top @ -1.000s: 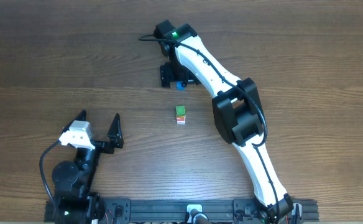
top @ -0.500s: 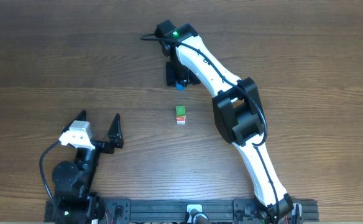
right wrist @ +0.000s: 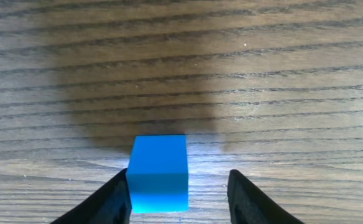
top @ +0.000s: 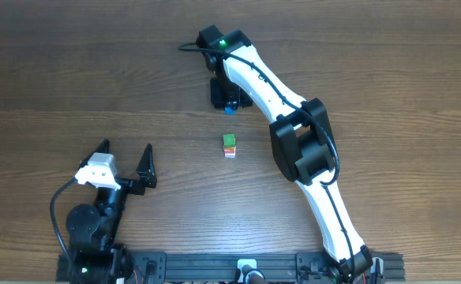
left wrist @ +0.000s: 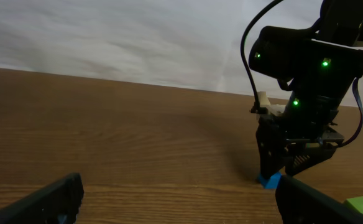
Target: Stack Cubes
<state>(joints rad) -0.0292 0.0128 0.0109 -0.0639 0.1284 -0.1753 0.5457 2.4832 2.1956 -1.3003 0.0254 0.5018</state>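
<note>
Your right pincer (right wrist: 178,185) sits low over the bench (top: 388,71), spread around the blue cube (right wrist: 158,169). One finger (right wrist: 115,198) touches the cube's side and the other stands off with a gap, so nothing is pinched. The cube rests flat on the bench, far side, about mid-width. Nearer the arm bases and apart from the blue one, a green cube (top: 229,140) tops a stack of cubes. Your left pincer (top: 126,154) is spread wide and holds nothing, close to its own base, well apart from all the cubes.
</note>
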